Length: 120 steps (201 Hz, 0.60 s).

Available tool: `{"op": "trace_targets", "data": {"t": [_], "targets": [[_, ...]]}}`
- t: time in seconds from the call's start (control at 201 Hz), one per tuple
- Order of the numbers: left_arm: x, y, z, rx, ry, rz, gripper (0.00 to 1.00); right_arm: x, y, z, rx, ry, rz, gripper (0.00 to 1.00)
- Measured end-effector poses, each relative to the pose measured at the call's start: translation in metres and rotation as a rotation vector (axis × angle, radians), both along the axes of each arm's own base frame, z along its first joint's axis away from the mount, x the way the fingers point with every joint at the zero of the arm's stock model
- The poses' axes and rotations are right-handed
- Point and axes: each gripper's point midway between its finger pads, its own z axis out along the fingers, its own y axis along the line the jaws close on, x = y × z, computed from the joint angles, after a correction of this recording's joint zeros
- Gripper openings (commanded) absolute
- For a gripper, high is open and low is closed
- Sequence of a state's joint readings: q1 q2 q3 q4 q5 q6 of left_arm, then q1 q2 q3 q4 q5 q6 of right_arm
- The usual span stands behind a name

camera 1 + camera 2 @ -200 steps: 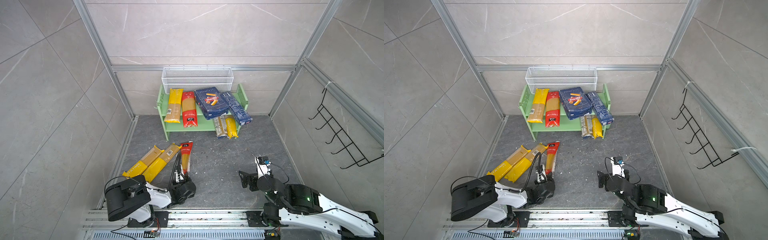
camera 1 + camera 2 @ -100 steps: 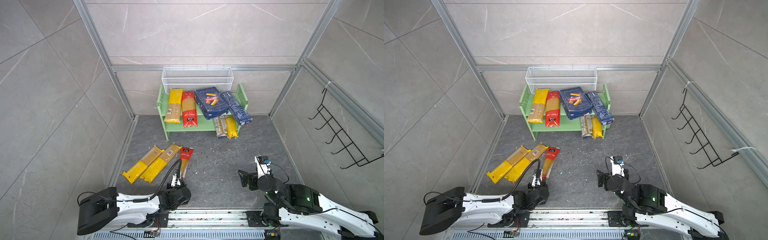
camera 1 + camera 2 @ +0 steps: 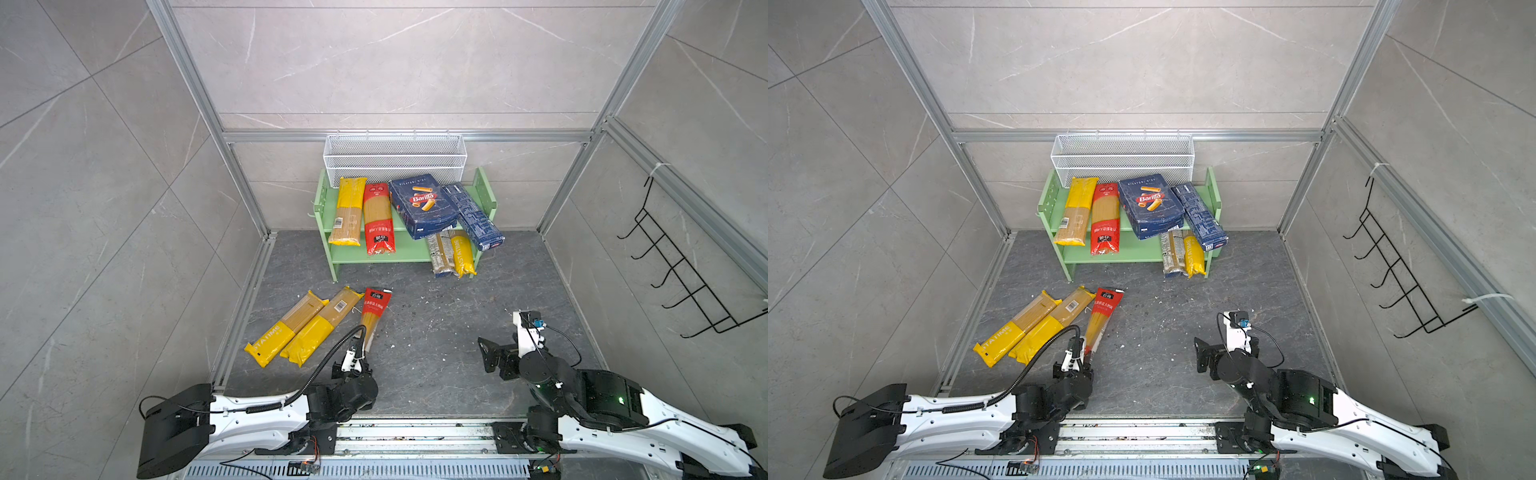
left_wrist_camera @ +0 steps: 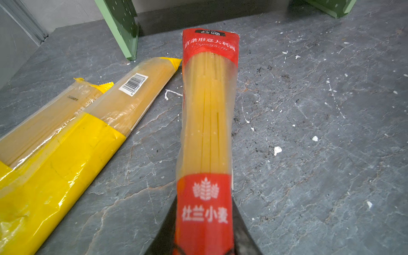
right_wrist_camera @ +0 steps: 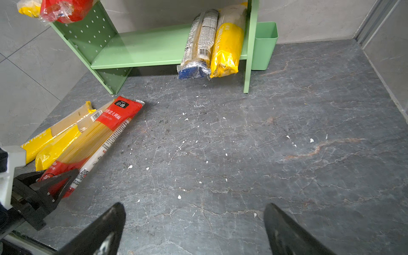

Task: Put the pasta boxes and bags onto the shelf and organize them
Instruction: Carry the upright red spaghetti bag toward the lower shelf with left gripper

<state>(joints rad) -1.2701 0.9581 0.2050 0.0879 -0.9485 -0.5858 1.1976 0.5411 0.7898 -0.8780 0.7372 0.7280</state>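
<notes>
The light green two-tier shelf (image 3: pixel 409 251) stood upper centre in both top views, its wide dark blue Barilla carton (image 3: pixel 424 208) tilted past the top board's edge; a clumsy placement could topple it. Left of centre, the long red-and-clear spaghetti packet (image 3: pixel 372 316) was being lifted off the floor (image 3: pixel 436 332), its near end clamped by the left gripper (image 4: pixel 204 220); held endwise, it might droop or slip. The right gripper (image 5: pixel 194 212) gaped empty.

Robot lab test booth, grey tiled walls (image 3: pixel 374 62), aluminium frame posts (image 3: pixel 199 108), slate-look floor (image 3: pixel 436 332), robot mounting rail (image 3: pixel 415 432) in front.
</notes>
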Motion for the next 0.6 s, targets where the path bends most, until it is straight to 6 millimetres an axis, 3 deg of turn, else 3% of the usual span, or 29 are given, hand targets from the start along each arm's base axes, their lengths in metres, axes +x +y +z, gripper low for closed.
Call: {"op": "trace_targets", "data": {"t": [0.597], "targets": [[0.013,-0.027,0.042,0.004,-0.155,-0.062,0.00,0.001,-0.002,0.001,-0.021,-0.014,0.002,1.00]]}}
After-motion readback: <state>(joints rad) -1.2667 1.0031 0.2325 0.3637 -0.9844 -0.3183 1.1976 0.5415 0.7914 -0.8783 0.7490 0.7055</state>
